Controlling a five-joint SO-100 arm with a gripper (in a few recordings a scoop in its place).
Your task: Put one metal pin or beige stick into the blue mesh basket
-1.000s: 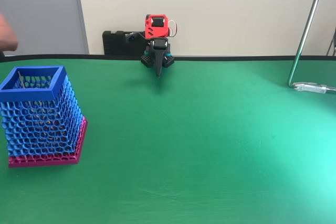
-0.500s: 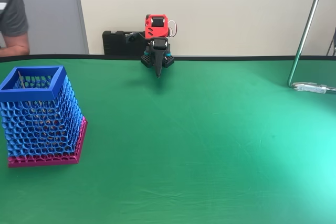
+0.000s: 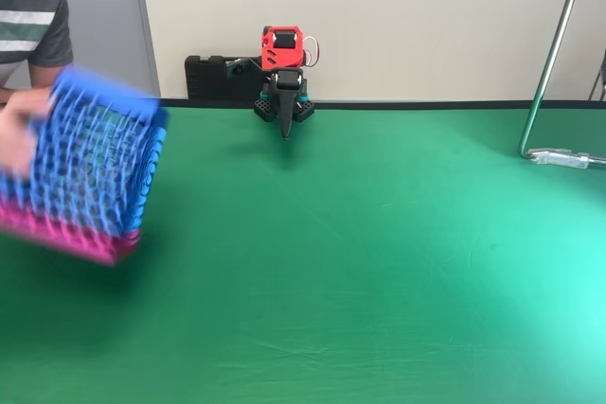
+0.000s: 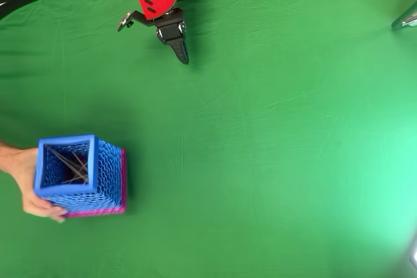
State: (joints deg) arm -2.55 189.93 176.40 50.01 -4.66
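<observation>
Person's hand (image 4: 29, 183) now grips blue mesh basket (image 4: 78, 174), lifting and tilting it; gripper (image 4: 182, 53), well apart, pressed together, empty; task paused.

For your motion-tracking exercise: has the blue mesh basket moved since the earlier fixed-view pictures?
Yes. The blue mesh basket is lifted and tilted by a person's hand, now higher against the green table.

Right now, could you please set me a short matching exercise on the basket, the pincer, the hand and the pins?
Things:
1. blue mesh basket
2. pincer
3. person's hand
4. pins

States:
a. closed, at the table's far edge
b. lying inside the basket
c. gripping the basket's side
d. tilted and motion-blurred in the fixed view

Pairs: 1-d, 2-a, 3-c, 4-b
</observation>
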